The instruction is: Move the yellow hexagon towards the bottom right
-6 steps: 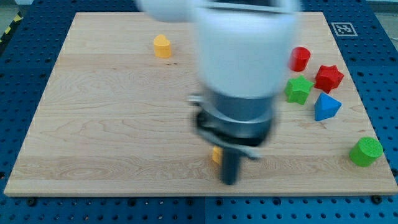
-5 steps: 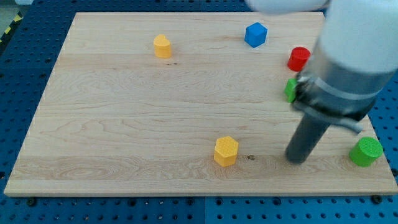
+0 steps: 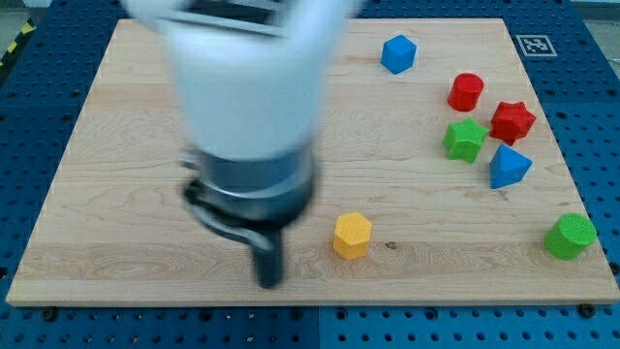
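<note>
My tip point(image 3: 268, 282) sat near the view's bottom edge of the wooden board point(image 3: 136, 174), left of centre, w/ the arm's big pale body point(image 3: 247, 87) blurred above it and covering much of the board's upper left. No pincer on this rig, just the dark rod, so nothing was open, closed or held; the rod end touched no block that I could see.

The yellow hexagon point(image 3: 352, 236) lay just to the view's right of my tip and a bit higher, near but apart, w/ bare wood between them. It rested flat in the lower middle of the board, well short of the bottom right corner.

Rest of the blocks in sight were over on the view's right. Blue block point(image 3: 397, 53), cube-ish, near the top edge. Red cylinder point(image 3: 466, 92) below and right of it. Red star point(image 3: 511, 121) further right, w/ the green star point(image 3: 465, 140) just left of it and slightly lower, the two close together. Blue block point(image 3: 508, 167), wedge or pyramid shape, couldn't tell exactly, sat just below the red star. Green cylinder point(image 3: 570, 237) stood alone near the bottom right corner, well apart from the yellow hexagon.

A square marker tag point(image 3: 532, 45) showed at the board's top right corner. The blue pegboard table point(image 3: 39, 78) ran all round the board.
</note>
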Available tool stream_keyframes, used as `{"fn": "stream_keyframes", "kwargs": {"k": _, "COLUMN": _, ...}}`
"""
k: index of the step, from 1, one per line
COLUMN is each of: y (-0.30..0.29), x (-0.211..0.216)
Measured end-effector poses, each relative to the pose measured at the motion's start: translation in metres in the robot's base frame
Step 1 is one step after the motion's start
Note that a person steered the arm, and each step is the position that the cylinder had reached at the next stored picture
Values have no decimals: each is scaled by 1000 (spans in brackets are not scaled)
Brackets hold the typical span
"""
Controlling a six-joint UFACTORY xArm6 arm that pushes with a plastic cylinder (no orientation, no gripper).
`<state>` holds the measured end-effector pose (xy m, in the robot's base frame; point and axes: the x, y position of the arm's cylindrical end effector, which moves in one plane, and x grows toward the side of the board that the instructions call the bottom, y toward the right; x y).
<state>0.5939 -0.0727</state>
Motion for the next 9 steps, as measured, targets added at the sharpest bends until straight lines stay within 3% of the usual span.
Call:
{"fn": "stream_keyframes", "kwargs": {"k": 1, "y": 24, "x": -57}}
{"fn": "stream_keyframes", "kwargs": {"k": 2, "y": 178, "x": -83}}
{"fn": "stream_keyframes", "kwargs": {"k": 3, "y": 208, "x": -106}}
{"fn": "stream_keyframes", "kwargs": {"k": 4, "y": 85, "x": -100}}
{"fn": "stream_keyframes", "kwargs": {"k": 5, "y": 4, "x": -51}}
{"fn": "stream_keyframes", "kwargs": {"k": 6, "y": 94, "x": -2}}
{"fn": "stream_keyframes", "kwargs": {"k": 7, "y": 244, "x": -23}}
{"fn": "stream_keyframes", "kwargs": {"k": 8, "y": 311, "x": -57}}
{"fn": "stream_keyframes", "kwargs": {"k": 9, "y": 292, "x": -8}}
